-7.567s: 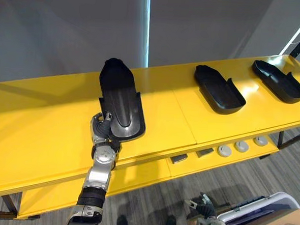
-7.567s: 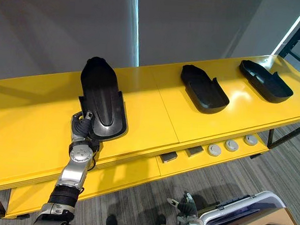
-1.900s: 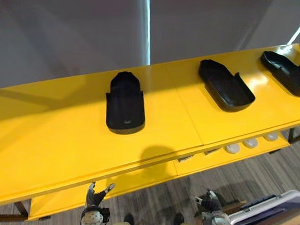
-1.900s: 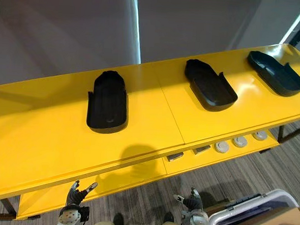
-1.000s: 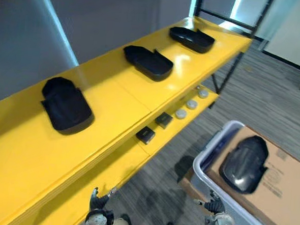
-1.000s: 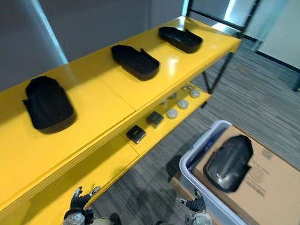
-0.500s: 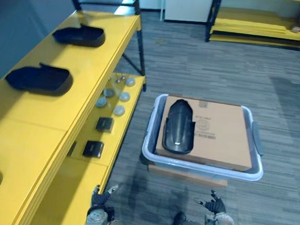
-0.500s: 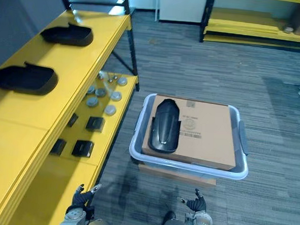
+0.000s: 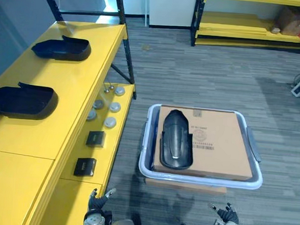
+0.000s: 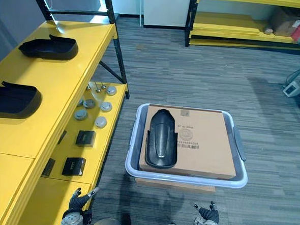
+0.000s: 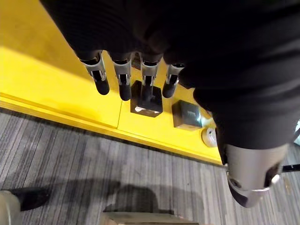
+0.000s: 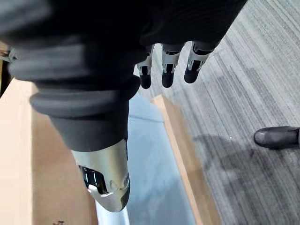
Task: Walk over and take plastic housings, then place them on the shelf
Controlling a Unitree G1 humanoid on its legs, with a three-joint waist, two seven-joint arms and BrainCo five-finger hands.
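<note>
Your left hand (image 9: 98, 203) and right hand (image 9: 229, 217) hang low in the eye views, both empty. The left fingers (image 11: 123, 80) are straight and slightly spread, and so are the right fingers (image 12: 167, 70). One housing (image 9: 176, 146) lies on the box (image 9: 219, 147) inside the grey bin (image 9: 146, 143) on the floor ahead of you. On the yellow shelf (image 9: 75, 87) to your left sit a near housing (image 9: 21, 100) and a far housing (image 9: 61, 48), well apart. Black blocks (image 9: 96, 138) and discs (image 9: 110, 122) lie on the tier below.
</note>
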